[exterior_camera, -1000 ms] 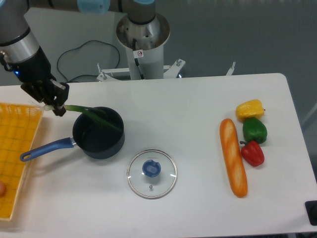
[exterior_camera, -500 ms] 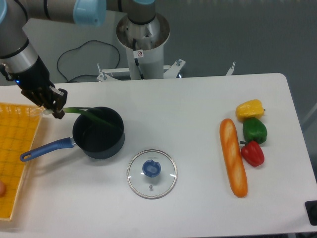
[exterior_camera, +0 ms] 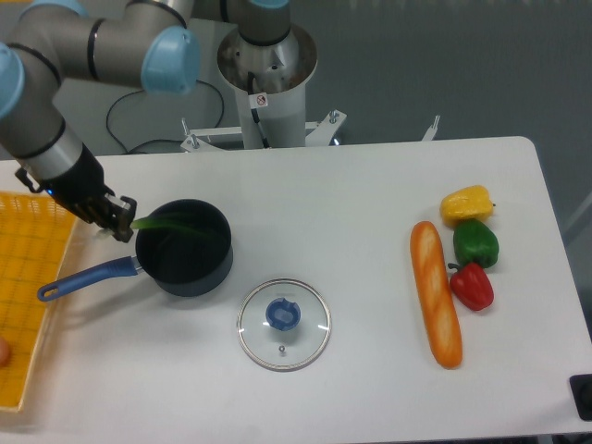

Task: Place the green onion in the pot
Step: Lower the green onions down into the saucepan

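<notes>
Currently gripper (exterior_camera: 118,219) sits just left of the pot (exterior_camera: 184,248), at its rim, fingers closed on the pale end of the green onion (exterior_camera: 171,222) — leaves reach over the rim, across the pot's dark interior. Blue pot handle points lower left toward the yellow tray (exterior_camera: 28,277). Glass lid (exterior_camera: 283,324) lies below right of pot — bread and three peppers well apart at right
</notes>
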